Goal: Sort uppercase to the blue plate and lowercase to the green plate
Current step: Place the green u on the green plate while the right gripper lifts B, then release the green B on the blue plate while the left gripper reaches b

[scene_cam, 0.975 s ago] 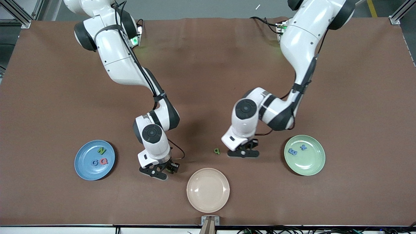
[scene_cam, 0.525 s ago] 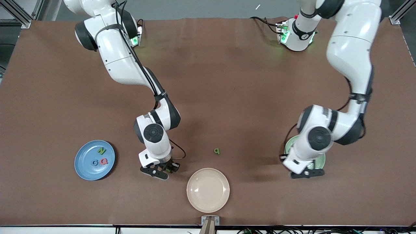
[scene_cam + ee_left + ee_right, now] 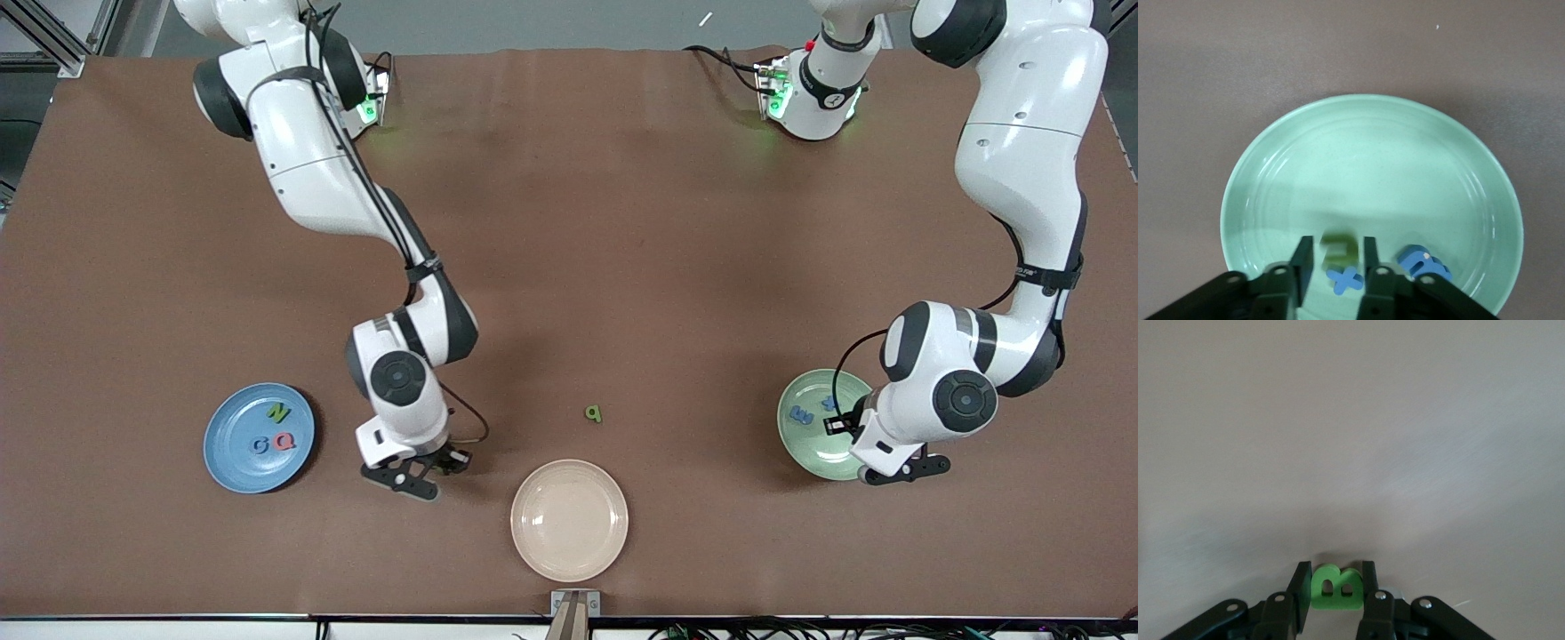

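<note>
Both arms are showing a change from a second ago: the left gripper [image 3: 898, 467], which was down on the table beside the green q-shaped letter [image 3: 593, 413], is now hanging over the green plate [image 3: 805, 449], and the right gripper [image 3: 418, 469] is still low at the table but has now closed on the green B. In the left wrist view a small green letter [image 3: 1338, 249] is sitting, blurred, between the left gripper's fingers [image 3: 1302, 261], and there looks to be a gap on either side of it, so the fingers seem to be parting and letting it go; I cannot tell for certain that it is free. Directly below it the blue cross piece [image 3: 1345, 280] and the blue m-shaped letter [image 3: 1423, 263] are lying on the plate. The right gripper is clamping the green B [image 3: 1333, 588] upright between its fingers, over bare table between the blue plate [image 3: 227, 467] and the cream plate [image 3: 569, 519]. The blue plate is already holding the green N [image 3: 278, 412], blue G [image 3: 259, 445] and pink-red Q [image 3: 284, 441]. By my judgement, the B needs carrying to the blue plate, and the q-shaped letter is left for the green one.
</note>
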You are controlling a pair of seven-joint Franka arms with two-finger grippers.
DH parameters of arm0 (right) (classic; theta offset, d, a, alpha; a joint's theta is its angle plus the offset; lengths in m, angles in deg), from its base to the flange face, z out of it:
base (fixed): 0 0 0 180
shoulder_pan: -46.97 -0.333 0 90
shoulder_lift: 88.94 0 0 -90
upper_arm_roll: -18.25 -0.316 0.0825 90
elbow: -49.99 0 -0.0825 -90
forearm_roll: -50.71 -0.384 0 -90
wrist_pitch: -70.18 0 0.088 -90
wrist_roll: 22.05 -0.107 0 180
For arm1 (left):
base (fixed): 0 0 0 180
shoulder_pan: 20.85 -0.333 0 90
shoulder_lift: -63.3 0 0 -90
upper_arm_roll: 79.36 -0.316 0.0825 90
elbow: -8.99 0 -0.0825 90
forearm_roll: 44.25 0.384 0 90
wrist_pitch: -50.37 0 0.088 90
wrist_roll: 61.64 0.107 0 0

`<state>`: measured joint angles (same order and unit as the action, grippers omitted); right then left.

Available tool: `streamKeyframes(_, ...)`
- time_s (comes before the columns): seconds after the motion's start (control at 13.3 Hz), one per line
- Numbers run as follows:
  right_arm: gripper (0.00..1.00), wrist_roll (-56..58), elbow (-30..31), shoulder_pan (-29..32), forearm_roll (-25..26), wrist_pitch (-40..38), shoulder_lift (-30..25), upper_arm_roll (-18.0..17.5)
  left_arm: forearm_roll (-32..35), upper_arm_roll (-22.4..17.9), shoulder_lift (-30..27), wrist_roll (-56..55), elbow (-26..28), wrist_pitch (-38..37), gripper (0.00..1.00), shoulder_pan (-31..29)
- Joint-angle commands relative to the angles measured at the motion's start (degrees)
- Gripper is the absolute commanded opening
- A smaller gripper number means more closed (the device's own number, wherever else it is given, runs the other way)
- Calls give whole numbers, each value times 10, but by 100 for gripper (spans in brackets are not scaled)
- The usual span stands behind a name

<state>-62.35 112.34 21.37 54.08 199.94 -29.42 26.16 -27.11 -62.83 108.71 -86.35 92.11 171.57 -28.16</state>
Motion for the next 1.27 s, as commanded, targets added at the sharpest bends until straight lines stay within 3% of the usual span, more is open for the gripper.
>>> streamKeyframes(0.0, 0, 131, 14, 68, -13, -51, -48, -27, -1, 5, -15, -12, 5, -3, 100, 7)
streamKeyframes(0.15, 1, 230, 33, 107, -27, -83, -78, -31, 2, 11, -24, -30, 4, -4, 100, 26)
streamKeyframes(0.3, 1, 322, 43, 146, -35, -99, -94, -32, 0, 60, -25, -76, 0, -3, 100, 36)
streamKeyframes(0.53, 2, 474, 48, 203, -68, -150, -97, -32, 1, 76, -20, -159, -37, 0, 97, 111)
streamKeyframes(0.67, 2, 554, 57, 240, -77, -156, -96, -32, 15, 55, -7, -185, -63, 26, 96, 181)
streamKeyframes(0.97, 6, 637, 95, 275, -78, -157, -92, -31, 25, 1, 33, -238, -64, 150, 93, 273)
streamKeyframes(1.2, 24, 655, 124, 285, -78, -195, -92, -32, 28, -61, 68, -286, -69, 232, 86, 344)
